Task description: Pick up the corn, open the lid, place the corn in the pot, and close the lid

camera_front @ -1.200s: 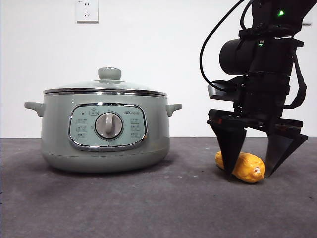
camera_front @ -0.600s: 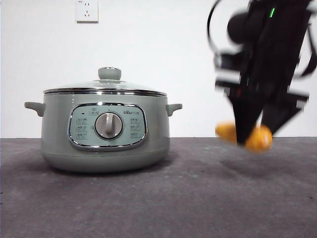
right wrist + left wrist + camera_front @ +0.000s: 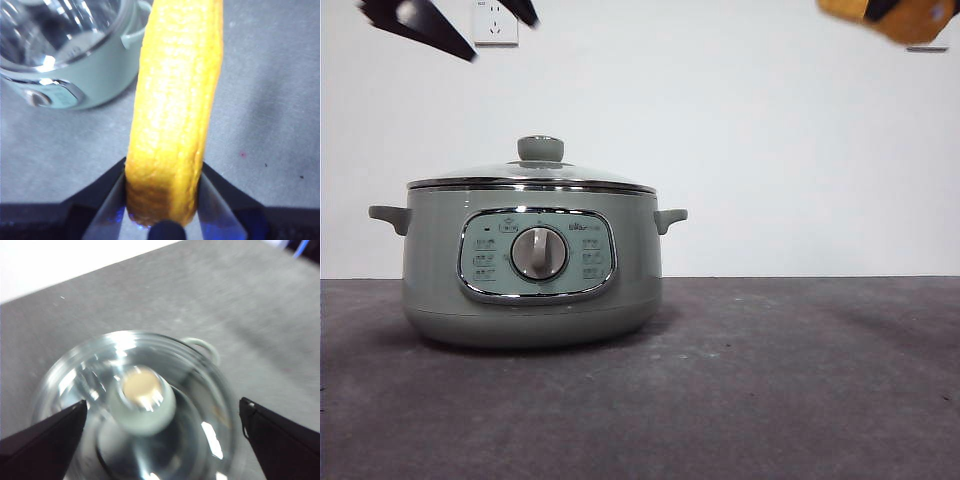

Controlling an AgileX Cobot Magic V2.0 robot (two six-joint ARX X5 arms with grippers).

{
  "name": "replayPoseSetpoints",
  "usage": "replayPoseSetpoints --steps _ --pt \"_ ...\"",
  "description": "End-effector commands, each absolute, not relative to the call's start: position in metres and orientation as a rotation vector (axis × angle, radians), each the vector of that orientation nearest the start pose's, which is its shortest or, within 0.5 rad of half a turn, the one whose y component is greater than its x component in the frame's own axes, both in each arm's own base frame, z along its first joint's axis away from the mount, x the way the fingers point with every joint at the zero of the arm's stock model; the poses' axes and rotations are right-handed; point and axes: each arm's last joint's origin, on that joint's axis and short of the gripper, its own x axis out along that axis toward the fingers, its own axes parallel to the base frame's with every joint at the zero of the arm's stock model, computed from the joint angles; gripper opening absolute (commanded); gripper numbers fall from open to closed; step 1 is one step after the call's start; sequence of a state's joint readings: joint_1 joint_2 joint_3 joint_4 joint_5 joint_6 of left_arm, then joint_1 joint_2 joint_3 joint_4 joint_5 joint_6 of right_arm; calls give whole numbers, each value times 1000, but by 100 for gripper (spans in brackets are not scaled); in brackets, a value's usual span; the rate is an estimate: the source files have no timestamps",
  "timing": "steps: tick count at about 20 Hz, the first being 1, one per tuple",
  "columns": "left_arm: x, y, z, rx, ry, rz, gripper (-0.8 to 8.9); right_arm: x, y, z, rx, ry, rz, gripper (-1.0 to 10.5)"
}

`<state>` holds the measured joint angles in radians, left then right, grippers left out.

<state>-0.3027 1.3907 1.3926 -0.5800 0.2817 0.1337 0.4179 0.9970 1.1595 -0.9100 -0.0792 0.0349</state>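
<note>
The dark grey table (image 3: 770, 400) carries the large round pale sage-green electric pot (image 3: 532, 270), which stands towards the table's left side, its chrome-framed panel and silver dial facing the front camera. On it sits the shallow-domed glass lid (image 3: 532, 176) with its steel rim, closed, the pale green knob (image 3: 142, 399) upright at its centre. The left pincer (image 3: 160, 432) hangs above and to the left of that knob, jaws spread wide and released (well clear of the glass, judging by the front view). So the left arm is the nearer one for lifting the lid. The right pincer (image 3: 162, 192) is clenched on the stubby yellow-orange corn cob (image 3: 175, 107), raised high off the table to the pot's right, the cob's long axis pointing away from the jaws.
</note>
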Motion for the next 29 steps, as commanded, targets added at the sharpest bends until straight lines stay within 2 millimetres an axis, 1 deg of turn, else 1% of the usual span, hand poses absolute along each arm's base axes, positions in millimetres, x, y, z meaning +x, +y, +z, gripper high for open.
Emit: replayPoseSetpoints --steps 1,3,5,8,10,19,23,29 --pt "305 -111 363 196 565 -621 625 151 70 363 -58 739 452 -12" --pt "321 -117 355 200 592 -625 625 142 66 366 -43 735 457 -12" --pt "333 -122 344 200 611 -625 625 136 63 368 -41 727 459 -12" --pt "344 -124 328 213 656 -595 625 131 61 371 -39 710 461 -12" --pt "348 -125 322 217 675 -585 625 131 61 371 -37 704 465 -12" --pt "349 -134 315 212 701 -595 625 134 63 375 -30 656 481 -12" --pt "349 -133 315 206 705 -592 625 134 63 375 -29 656 481 -12" --pt "353 -134 303 208 763 -593 624 134 63 375 -26 656 479 -12"
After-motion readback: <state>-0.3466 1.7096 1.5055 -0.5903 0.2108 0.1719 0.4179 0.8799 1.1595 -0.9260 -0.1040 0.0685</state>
